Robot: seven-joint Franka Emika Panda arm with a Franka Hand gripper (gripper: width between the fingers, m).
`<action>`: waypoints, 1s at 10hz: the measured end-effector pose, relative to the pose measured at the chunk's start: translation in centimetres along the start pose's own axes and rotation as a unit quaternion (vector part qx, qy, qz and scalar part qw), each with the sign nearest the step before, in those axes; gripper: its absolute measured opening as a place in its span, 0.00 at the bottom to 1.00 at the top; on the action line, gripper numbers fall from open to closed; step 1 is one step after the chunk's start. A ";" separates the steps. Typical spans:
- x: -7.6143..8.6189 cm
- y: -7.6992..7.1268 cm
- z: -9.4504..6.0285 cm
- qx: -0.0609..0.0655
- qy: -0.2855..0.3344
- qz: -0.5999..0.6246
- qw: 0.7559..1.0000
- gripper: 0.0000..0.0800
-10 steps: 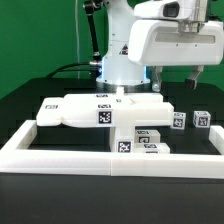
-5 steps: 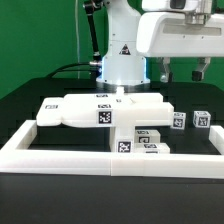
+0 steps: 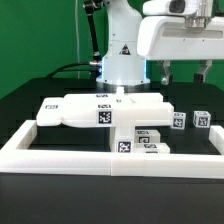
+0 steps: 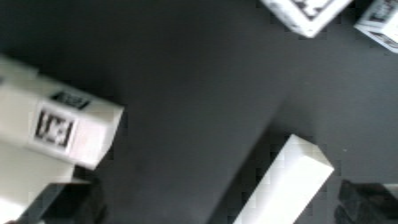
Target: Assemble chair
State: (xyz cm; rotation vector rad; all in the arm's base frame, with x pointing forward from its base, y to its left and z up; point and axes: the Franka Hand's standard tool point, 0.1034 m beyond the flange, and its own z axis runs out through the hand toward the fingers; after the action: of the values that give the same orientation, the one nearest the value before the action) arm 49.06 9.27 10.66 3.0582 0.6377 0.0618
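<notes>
The chair (image 3: 105, 108) lies in white plastic pieces on the black worktop (image 3: 25, 100), behind the low border wall (image 3: 60, 152). They are probably light, stiff and smooth. The small posts (image 3: 178, 120) look easiest to take across flat opposite sides. The pincer (image 3: 183, 72) hangs above them, open and empty.
</notes>
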 end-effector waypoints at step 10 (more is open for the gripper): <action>-1.2 -4.4 1.5 0.031 -0.028 0.071 0.997 0.81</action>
State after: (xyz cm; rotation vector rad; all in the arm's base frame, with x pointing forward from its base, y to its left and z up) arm 46.31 12.80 9.02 3.1478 0.4254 -0.0433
